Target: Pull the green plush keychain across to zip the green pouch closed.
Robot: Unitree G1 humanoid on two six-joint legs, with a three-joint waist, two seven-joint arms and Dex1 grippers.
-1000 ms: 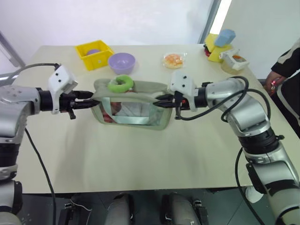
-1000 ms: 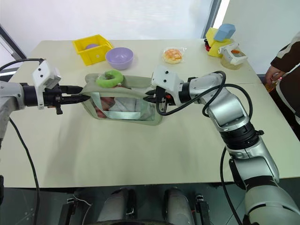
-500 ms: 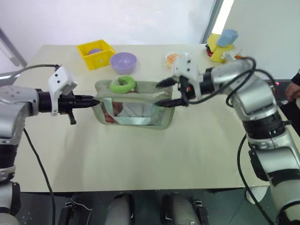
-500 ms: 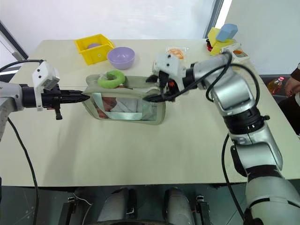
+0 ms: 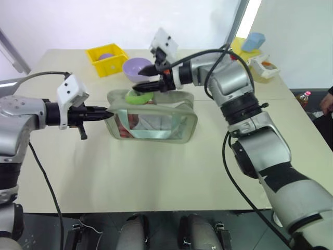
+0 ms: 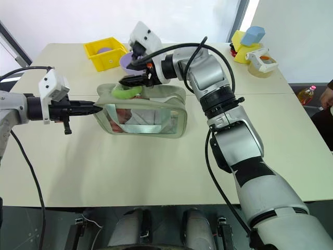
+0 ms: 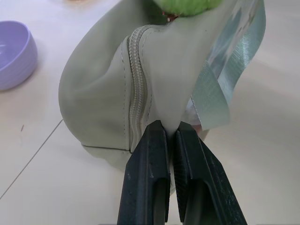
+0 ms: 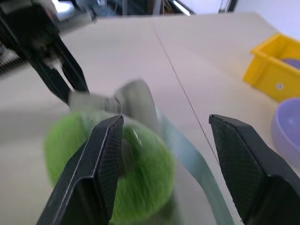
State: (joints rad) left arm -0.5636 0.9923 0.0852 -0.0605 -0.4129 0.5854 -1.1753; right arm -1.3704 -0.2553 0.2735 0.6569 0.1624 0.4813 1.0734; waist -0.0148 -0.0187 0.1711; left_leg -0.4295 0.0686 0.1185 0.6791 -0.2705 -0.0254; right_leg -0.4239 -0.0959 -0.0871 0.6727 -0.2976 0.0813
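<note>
The green pouch sits on the table with its clear window facing me. My left gripper is shut on the fabric of the pouch's left end, and its fingers pinch the fabric beside the zipper. The green plush keychain rests on the pouch's top near that left end. My right gripper hangs open just above it, pointing left, with the keychain just beyond its spread fingers. I cannot tell whether a finger touches the plush.
A purple bowl and a yellow bin stand behind the pouch. A yellow and blue object and a small container sit at the far right corner. A person's hand and a bottle are past the right edge.
My right gripper has let go of the pouch's right end, opened, and swung up and left across the pouch to the keychain. The left gripper has kept its hold.
</note>
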